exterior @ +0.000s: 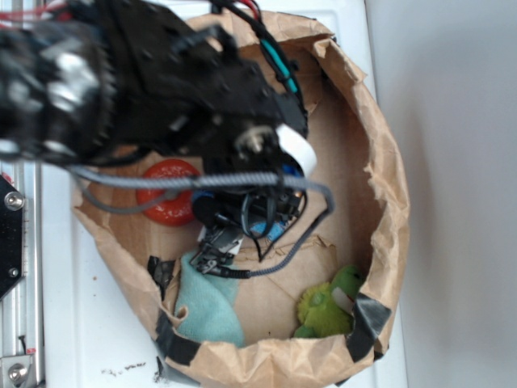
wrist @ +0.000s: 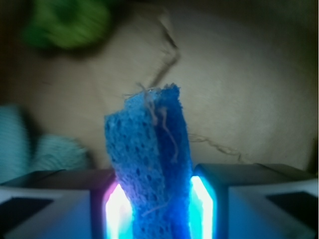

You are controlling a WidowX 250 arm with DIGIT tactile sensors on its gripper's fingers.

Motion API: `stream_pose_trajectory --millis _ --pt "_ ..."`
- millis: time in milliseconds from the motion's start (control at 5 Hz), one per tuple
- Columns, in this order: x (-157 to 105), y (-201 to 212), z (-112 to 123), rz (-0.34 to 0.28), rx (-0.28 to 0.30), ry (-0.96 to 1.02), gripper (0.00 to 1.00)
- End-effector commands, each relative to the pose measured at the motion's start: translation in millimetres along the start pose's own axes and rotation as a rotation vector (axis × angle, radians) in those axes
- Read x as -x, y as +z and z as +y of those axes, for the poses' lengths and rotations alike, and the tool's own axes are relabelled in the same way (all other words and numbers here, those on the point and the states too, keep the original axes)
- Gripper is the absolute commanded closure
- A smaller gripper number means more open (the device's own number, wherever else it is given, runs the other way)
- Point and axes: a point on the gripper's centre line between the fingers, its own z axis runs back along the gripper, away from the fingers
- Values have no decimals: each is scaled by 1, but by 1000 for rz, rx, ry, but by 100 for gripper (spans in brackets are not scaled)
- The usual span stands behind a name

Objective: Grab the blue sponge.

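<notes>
In the wrist view the blue sponge [wrist: 149, 164] stands on end between my two lit pads, pressed from both sides, with frayed threads at its top. My gripper [wrist: 154, 201] is shut on it, above the brown paper floor. In the exterior view the black arm covers the upper left of the scene. The gripper [exterior: 234, 238] points down over the middle of the paper basin, and only a small bit of the blue sponge [exterior: 273, 228] shows beneath it.
A crumpled brown paper wall [exterior: 380, 186] rings the work area. Inside lie a red ring [exterior: 167, 191] at the left, a pale teal cloth [exterior: 208, 303] at the front and a green plush toy [exterior: 329, 303] at the front right. Grey cables hang from the arm.
</notes>
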Motion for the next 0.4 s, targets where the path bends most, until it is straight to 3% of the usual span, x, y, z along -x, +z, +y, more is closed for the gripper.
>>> stream_pose_trajectory --millis 0,200 --pt "-25 93 8 8 -31 94 100" --pt "-29 115 9 -17 -17 142 100"
